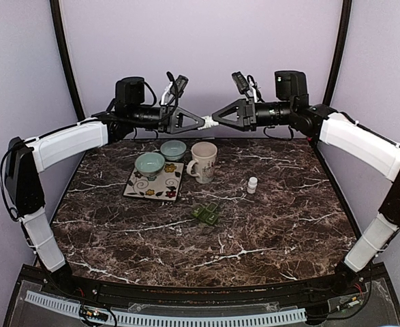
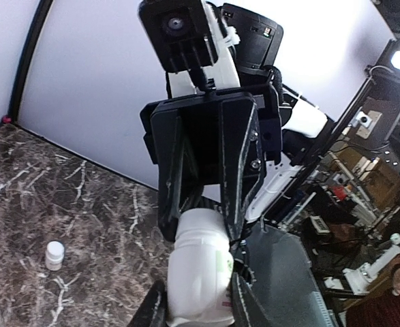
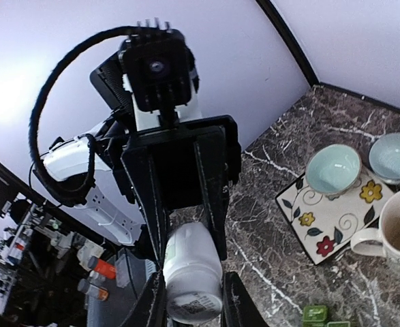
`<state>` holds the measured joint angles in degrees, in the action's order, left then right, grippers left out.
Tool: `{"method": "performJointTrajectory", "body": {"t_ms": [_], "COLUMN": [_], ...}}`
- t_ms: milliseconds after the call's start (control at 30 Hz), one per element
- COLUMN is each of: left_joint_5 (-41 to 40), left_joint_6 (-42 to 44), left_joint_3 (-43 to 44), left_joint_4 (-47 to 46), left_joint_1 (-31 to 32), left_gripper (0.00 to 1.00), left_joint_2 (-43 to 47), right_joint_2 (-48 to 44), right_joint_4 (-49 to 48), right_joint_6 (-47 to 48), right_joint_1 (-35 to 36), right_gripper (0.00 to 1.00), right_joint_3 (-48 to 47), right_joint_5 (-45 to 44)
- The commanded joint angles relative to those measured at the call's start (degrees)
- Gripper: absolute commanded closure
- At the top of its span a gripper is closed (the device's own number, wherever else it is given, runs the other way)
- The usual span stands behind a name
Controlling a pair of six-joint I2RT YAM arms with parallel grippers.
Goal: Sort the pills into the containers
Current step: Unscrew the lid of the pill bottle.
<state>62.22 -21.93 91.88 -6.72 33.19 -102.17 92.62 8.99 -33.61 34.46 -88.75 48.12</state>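
One white bottle (image 3: pixel 193 272) hangs in the air above the back of the worktop (image 1: pixel 268 225), lying level between the two arms. The left tool (image 1: pixel 201 123) is clamped on one end of it and the right tool (image 1: pixel 219 122) on the other, tip to tip. From above only a sliver of white shows between them. Each wrist view shows the bottle's body and part of a label, but the far end is buried in the opposite tool, so which end bears the cap cannot be told, nor what is inside.

Below, near the middle of the worktop, lies a green pill box (image 1: pixel 206 214). It is too small from above to tell whether its lids are up, and the right wrist view cuts it off at the bottom edge. A small bottle (image 1: pixel 252 184) stands upright to its right, well apart. Behind the box stands a mug (image 1: pixel 203 161), handle to the left, cut by the frame edge in both wrist views. Just left of the mug, a flowered tile (image 1: pixel 155 184) carries a pale bowl (image 1: pixel 150 164). A second bowl (image 1: pixel 173 149) sits at the tile's back corner, and whether it rests on the tile is unclear.
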Motion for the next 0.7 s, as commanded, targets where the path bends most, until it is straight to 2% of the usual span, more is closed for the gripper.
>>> {"method": "performJointTrajectory", "body": {"t_ms": [0,300,467,667], "left_joint_5": [8.51,13.61,14.42,14.63], "left_joint_6": [-18.18,-35.57,-38.67,-37.18], "left_joint_3": [-2.19,-6.07,-6.71,-6.71], "left_joint_4": [-17.52,-36.03,-39.52,-38.67], "left_joint_1": [-0.14,-0.16,-0.14,-0.15], "left_gripper": [1.0,1.0,1.0,1.0], "left_joint_2": [-0.11,-1.03,-1.83,-2.13], "right_joint_2": [-5.0,-6.51,-6.47,-6.02], "right_joint_4": [-2.97,1.1,3.18,5.15], "right_joint_6": [15.51,30.32,33.51,34.42], "right_joint_1": [2.23,3.98,5.36,6.13], "right_gripper": [1.0,1.0,1.0,1.0], "right_joint_3": [2.46,2.11,1.56,0.56], "right_joint_5": [-4.15,-14.38,-17.6,-19.81]}}
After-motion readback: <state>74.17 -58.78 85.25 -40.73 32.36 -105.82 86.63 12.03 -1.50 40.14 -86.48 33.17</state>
